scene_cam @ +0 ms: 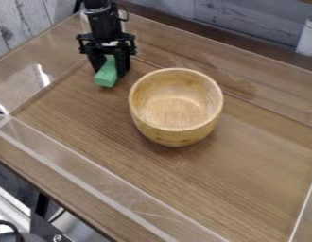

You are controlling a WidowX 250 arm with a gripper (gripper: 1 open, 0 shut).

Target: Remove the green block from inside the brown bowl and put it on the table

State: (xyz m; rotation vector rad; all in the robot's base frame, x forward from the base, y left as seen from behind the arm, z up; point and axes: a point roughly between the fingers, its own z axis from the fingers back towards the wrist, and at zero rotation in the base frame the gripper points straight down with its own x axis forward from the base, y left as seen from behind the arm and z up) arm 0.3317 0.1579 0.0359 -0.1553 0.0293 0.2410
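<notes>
Left of the round brown bowl (177,107), the claw (108,60) is closed on the green block (107,72). The bowl has nothing in it and sits on the wooden table (159,184).

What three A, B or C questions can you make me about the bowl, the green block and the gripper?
1. Where is the green block?
A) inside the bowl
B) outside the bowl
C) under the bowl

2. What colour is the gripper?
A) black
B) red
C) yellow

3. How does the bowl stand?
A) upside down
B) on its side
C) upright, opening up

1: B, because bare table shows between the block and the bowl.
2: A, because its arms and fingers look dark all over.
3: C, because you can look down into its hollow.
</notes>
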